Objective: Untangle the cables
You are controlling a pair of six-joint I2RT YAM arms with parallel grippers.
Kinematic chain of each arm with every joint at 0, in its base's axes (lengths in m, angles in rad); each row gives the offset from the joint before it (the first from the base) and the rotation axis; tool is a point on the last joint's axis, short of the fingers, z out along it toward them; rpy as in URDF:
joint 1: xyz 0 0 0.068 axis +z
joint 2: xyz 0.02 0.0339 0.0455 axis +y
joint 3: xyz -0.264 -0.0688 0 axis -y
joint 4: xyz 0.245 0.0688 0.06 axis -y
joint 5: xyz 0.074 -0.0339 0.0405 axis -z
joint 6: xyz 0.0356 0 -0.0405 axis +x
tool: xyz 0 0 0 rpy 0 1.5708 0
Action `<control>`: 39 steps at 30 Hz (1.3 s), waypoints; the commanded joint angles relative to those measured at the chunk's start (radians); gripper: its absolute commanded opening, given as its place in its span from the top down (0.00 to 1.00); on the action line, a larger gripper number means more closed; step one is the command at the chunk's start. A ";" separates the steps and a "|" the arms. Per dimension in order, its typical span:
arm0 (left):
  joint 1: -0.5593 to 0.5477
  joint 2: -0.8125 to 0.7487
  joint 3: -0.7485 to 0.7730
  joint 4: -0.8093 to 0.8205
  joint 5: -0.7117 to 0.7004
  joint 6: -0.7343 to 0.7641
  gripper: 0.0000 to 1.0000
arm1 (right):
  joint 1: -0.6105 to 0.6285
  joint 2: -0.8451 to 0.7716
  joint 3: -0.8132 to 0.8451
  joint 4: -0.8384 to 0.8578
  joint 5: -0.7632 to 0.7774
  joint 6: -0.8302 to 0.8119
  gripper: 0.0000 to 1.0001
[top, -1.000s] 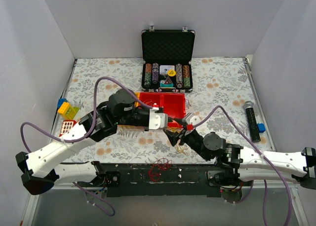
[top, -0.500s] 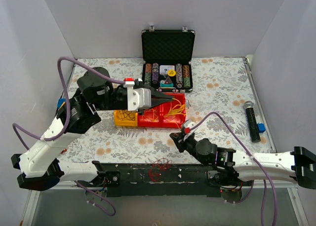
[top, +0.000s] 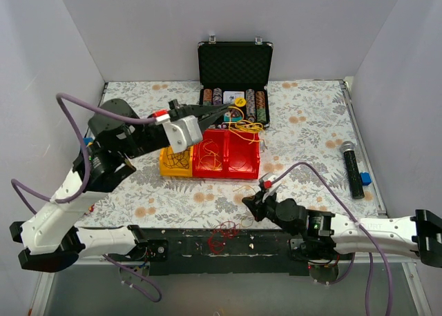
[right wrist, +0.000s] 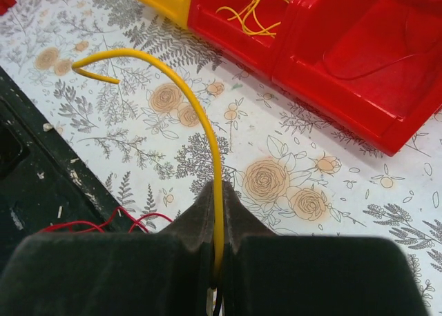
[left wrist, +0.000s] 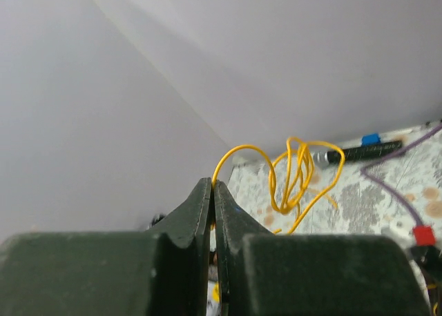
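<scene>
Cables (left wrist: 302,165), yellow, tight in left pincer (left wrist: 211,186) and right pincer (right wrist: 217,190).

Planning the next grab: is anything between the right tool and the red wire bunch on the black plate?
Nothing visible blocks the right tool from the red wire bunch, but it grips a yellow wire.

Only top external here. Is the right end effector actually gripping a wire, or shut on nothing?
Observer: Gripping. The right wrist view shows the right end effector shut on one yellow strand.
Operator: Is that strand tied into the bins?
Observer: No, its free end is loose and stops short of the red bin.
Operator: Left side?
Observer: The left end effector is shut on yellow loops that extend past its tips.
</scene>
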 commanded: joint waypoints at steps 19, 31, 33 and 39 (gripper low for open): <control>0.232 0.054 -0.807 0.418 -0.424 -0.086 1.00 | 0.004 -0.349 0.291 -0.396 0.130 -0.134 0.99; 0.269 0.258 -0.894 0.566 -0.522 -0.052 1.00 | 0.004 -0.281 0.432 -0.410 0.101 -0.202 0.99; 0.274 0.274 -0.894 0.587 -0.534 -0.053 1.00 | 0.005 -0.271 0.441 -0.404 0.098 -0.209 0.99; 0.285 0.283 -0.824 0.468 -0.476 -0.113 0.51 | 0.004 -0.255 0.444 -0.382 0.102 -0.216 0.99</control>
